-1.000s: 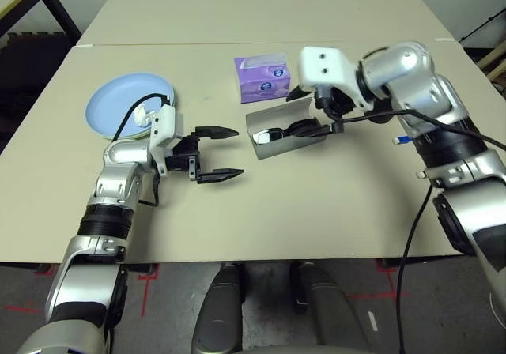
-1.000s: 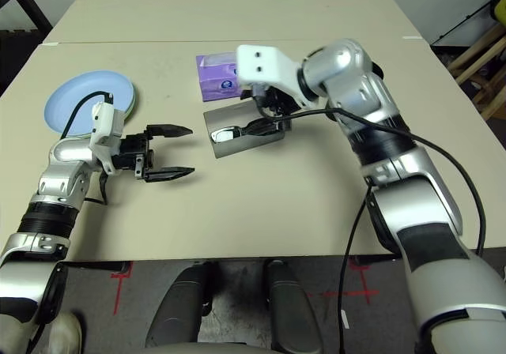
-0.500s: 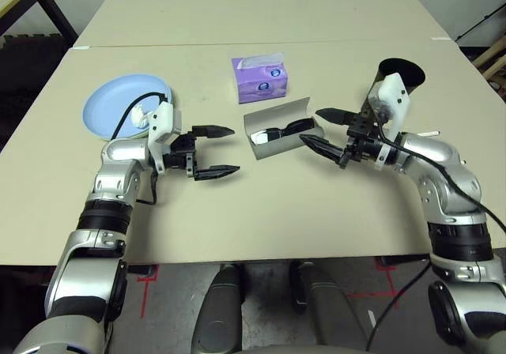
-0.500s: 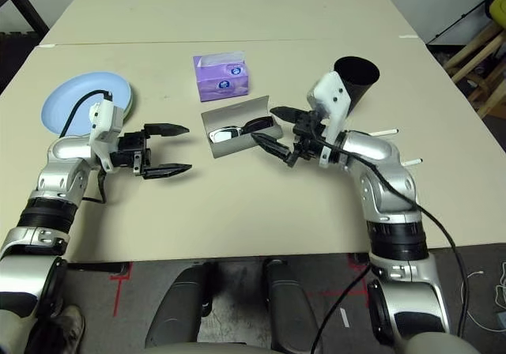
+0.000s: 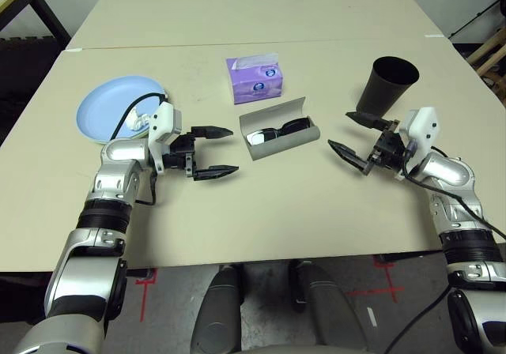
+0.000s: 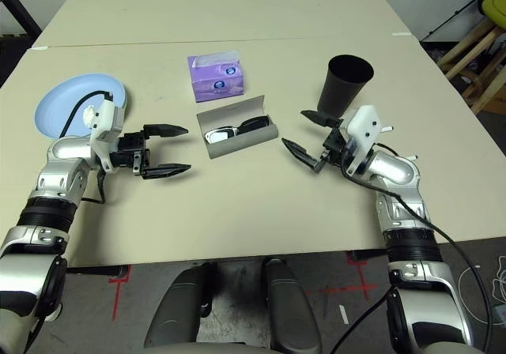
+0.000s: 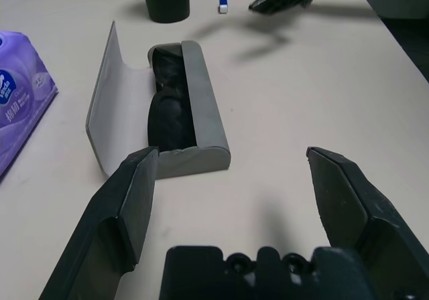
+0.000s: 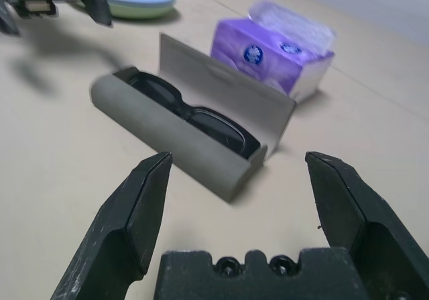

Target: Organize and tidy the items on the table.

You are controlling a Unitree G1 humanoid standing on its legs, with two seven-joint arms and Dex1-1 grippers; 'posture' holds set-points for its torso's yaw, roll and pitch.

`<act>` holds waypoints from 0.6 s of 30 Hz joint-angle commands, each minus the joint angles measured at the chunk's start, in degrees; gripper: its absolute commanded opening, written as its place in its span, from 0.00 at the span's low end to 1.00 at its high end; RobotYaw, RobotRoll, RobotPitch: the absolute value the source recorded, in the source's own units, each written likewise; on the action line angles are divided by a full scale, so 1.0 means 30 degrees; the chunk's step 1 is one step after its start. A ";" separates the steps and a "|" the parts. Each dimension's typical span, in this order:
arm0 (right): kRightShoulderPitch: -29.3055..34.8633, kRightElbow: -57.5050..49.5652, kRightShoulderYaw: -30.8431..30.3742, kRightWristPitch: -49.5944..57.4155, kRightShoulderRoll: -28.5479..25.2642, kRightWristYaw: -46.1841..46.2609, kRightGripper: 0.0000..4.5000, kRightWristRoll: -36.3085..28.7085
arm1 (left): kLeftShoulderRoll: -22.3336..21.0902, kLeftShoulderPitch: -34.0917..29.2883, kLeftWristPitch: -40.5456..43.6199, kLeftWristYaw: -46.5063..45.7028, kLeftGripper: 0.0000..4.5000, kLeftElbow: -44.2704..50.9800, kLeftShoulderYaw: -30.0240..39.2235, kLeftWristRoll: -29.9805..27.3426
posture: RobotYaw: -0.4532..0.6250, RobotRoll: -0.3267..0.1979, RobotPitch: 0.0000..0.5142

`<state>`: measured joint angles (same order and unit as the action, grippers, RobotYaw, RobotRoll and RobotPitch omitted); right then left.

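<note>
Glasses case [image 5: 280, 127] at table [image 5: 261, 212] centre, lid open, sunglasses [image 5: 275, 131] lying inside. Tissue box [image 5: 254, 80] just behind case. Cup [image 5: 386, 84] to right of case, upright. Plates [image 5: 111, 118] stacked well left of case; tissue [image 5: 141, 120] on top plate.

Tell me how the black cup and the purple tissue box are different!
The cup is black, round and plain; the tissue box is purple, boxy and printed with a blue label. The cup stands on the robot's right side of the table, the box near the middle. A white tissue pokes out of the box. Both rest on the table, untouched.
</note>
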<state>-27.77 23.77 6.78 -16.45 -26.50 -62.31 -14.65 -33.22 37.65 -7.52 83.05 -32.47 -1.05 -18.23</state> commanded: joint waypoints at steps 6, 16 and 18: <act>0.1048 -0.1750 0.0168 0.3290 -0.0837 -0.0447 0.99 -0.1878 | -0.0359 0.0869 -0.0300 0.0102 1.00 -0.1287 0.0127 0.0357 | 0.50 0.62 0.42; 0.2853 -0.4309 0.0550 0.4714 -0.1344 0.1014 0.99 -0.2431 | 0.0311 0.4088 -0.2725 -0.0747 1.00 -0.6474 0.0176 0.1619 | 0.47 0.62 0.43; 0.3025 -0.4948 0.0458 0.5002 -0.1345 0.1323 0.99 -0.2504 | 0.0642 0.4826 -0.3045 -0.1796 1.00 -0.7657 0.0275 0.2018 | 0.47 0.62 0.43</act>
<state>-19.60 10.79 7.73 -2.40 -30.32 -59.01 -21.58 -31.62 51.19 -15.48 79.82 -52.76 -0.52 -13.99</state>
